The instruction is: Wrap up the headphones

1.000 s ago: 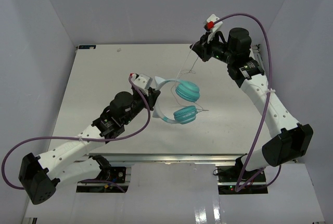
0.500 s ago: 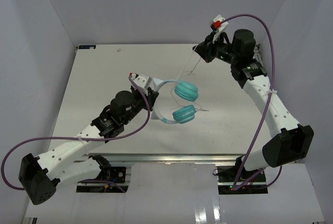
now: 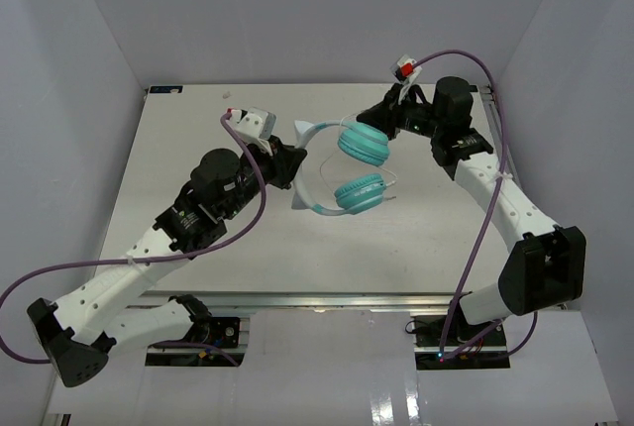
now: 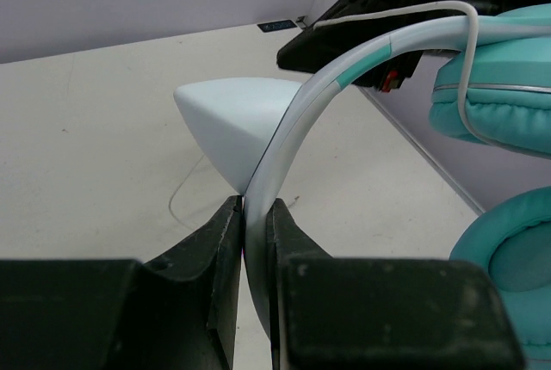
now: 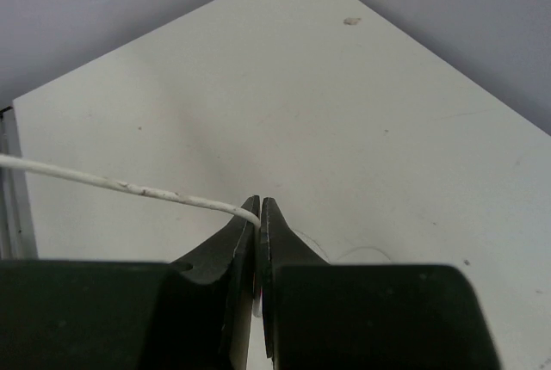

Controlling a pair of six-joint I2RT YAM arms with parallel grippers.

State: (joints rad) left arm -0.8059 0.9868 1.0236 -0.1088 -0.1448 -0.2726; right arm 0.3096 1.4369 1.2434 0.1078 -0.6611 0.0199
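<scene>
The headphones (image 3: 342, 166) hang above the table's middle, with two teal ear cups (image 3: 361, 143) and a pale headband (image 4: 284, 146). My left gripper (image 3: 293, 161) is shut on the headband; in the left wrist view (image 4: 256, 215) the band runs up between the fingers to the cups (image 4: 504, 103). My right gripper (image 3: 373, 116) is shut on the thin pale cord (image 5: 120, 185), just right of the upper cup. In the right wrist view (image 5: 259, 208) the cord leaves the fingertips to the left.
The white table (image 3: 198, 149) lies below both arms, with grey walls on three sides. Thick purple robot cables (image 3: 485, 59) loop off each arm. A loose loop of cord lies on the table under the headband (image 4: 185, 194).
My left gripper has lifted the headphones nearly straight up. My right gripper has moved down with the cord, ending close to the upper ear cup.
</scene>
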